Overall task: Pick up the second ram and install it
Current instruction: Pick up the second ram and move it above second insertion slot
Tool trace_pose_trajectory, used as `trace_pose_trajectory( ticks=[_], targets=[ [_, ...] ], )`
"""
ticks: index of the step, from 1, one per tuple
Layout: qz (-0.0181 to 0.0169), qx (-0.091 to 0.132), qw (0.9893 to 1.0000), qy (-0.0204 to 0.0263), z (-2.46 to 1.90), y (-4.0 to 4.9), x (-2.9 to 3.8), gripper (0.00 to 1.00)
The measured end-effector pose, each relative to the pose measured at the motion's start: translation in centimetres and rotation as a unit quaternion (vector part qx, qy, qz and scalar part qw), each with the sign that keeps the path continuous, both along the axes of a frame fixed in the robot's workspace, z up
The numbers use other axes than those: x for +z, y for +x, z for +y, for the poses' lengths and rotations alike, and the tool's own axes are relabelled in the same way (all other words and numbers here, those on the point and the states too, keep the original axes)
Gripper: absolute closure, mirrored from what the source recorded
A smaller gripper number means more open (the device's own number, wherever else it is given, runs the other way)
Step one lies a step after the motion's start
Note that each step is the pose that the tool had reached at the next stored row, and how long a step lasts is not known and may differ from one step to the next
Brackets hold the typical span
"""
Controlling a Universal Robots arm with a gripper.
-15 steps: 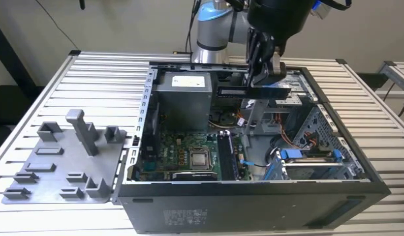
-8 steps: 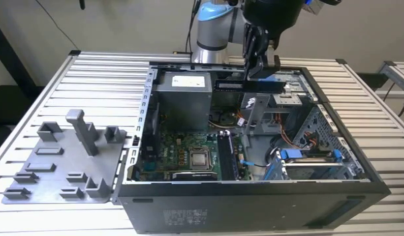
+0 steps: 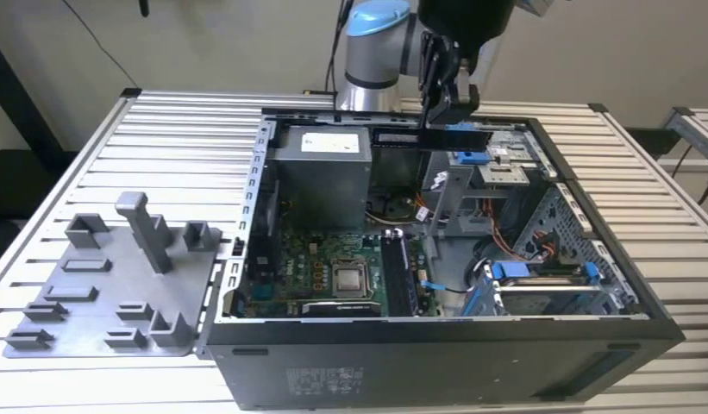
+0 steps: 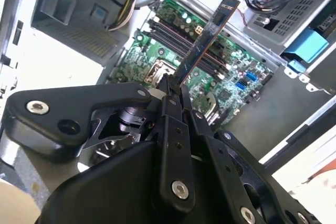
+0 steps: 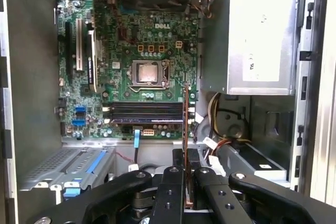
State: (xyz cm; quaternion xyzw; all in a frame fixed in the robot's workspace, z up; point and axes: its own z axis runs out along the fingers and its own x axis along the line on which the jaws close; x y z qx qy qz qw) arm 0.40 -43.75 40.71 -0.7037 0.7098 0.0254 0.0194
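Note:
My gripper (image 3: 452, 114) hangs over the back of the open computer case (image 3: 629, 285), shut on the second ram (image 3: 455, 138), a long thin dark stick. In the second wrist view the ram (image 4: 202, 43) juts out from between the fingers (image 4: 169, 109), slanting above the green motherboard (image 4: 157, 51). In the first wrist view I see the ram (image 5: 185, 124) edge-on, held high above the board and crossing the end of the black memory slots (image 5: 147, 113). The gripper (image 5: 186, 163) clamps it near its middle. Whether a twin stick sits in the slots I cannot tell.
A grey power supply (image 3: 319, 172) stands at the case's back on the exterior view's left. A drive cage (image 3: 538, 280) with blue tabs and cables fills the exterior view's right. The silver processor socket (image 3: 351, 278) lies mid-board. A grey fixture plate (image 3: 112, 285) sits outside the case.

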Motion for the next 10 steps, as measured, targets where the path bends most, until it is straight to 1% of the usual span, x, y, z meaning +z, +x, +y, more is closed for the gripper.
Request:
trace_pose_trajectory(
  ticks=[3, 4, 10],
  targets=[
    [0.0000, 0.000, 1.0000, 0.0013, 0.72, -0.02, -0.02, 0.86],
    [0.0000, 0.000, 1.0000, 0.0015, 0.85, -0.02, -0.02, 0.86],
    [0.0000, 0.000, 1.0000, 0.0016, 0.94, -0.02, -0.02, 0.86]
  ],
)
